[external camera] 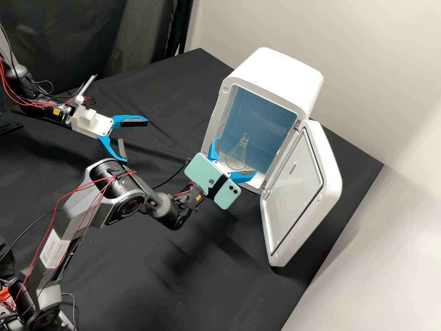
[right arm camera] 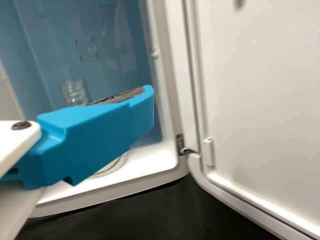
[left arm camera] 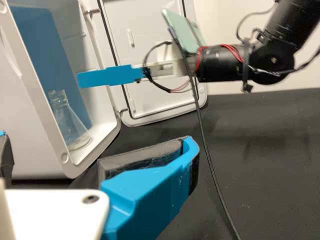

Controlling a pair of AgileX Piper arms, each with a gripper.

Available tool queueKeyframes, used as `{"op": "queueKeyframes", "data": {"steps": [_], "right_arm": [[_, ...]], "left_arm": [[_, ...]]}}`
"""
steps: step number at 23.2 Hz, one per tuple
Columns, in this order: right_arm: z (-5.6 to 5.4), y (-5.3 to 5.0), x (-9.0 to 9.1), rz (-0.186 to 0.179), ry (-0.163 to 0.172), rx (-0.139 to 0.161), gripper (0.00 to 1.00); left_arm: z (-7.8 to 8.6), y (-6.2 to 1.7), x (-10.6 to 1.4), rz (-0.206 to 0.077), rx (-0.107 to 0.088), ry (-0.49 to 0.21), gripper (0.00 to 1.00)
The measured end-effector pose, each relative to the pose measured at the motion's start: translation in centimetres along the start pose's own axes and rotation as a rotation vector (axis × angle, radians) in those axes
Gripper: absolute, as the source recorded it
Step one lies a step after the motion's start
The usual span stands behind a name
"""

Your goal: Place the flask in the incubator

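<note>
The white incubator [external camera: 275, 73] stands at the right of the bench with its door [external camera: 298, 193] swung open. A clear glass flask [external camera: 240, 149] stands upright on its white floor, seen too from the left wrist [left arm camera: 67, 120] and right wrist [right arm camera: 75, 92]. My right gripper [external camera: 231, 162] is at the incubator's mouth, open, its blue fingers [right arm camera: 100, 130] spread in front of the flask. They do not touch it. My left gripper [external camera: 117, 133] hangs open and empty over the bench, well left of the incubator.
A mint-green phone [external camera: 212, 180] is strapped to the right arm's wrist. Red wires run along both arms. The black bench ends close behind the open door, by the white wall. Open black cloth lies in front of the incubator.
</note>
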Motion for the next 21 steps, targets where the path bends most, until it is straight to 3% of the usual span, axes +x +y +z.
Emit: {"op": "queueKeyframes", "data": {"steps": [3,5,10,12,16,21], "right_arm": [[-0.5,0.3,-2.0,0.049,0.009,-0.022,1.00],[-0.8,0.3,-3.2,0.044,-0.007,-0.022,1.00],[-0.9,0.4,-5.8,0.035,-0.050,-0.006,1.00],[-0.8,0.4,-6.6,0.032,-0.069,0.023,1.00],[-0.8,0.3,-7.2,0.027,-0.078,0.025,1.00],[-0.9,0.4,-7.3,0.029,-0.075,0.025,1.00]], "left_arm": [[0.5,0.06,-0.4,0.035,-0.009,-0.003,1.00],[0.7,0.03,-0.8,0.057,0.006,0.007,1.00],[1.0,0.09,-1.1,0.058,0.012,-0.012,1.00],[0.8,0.03,-1.4,0.051,0.006,-0.020,1.00],[0.8,-0.21,-1.7,0.039,-0.006,-0.035,1.00],[1.0,-0.38,-2.1,0.028,-0.003,-0.047,1.00]]}}
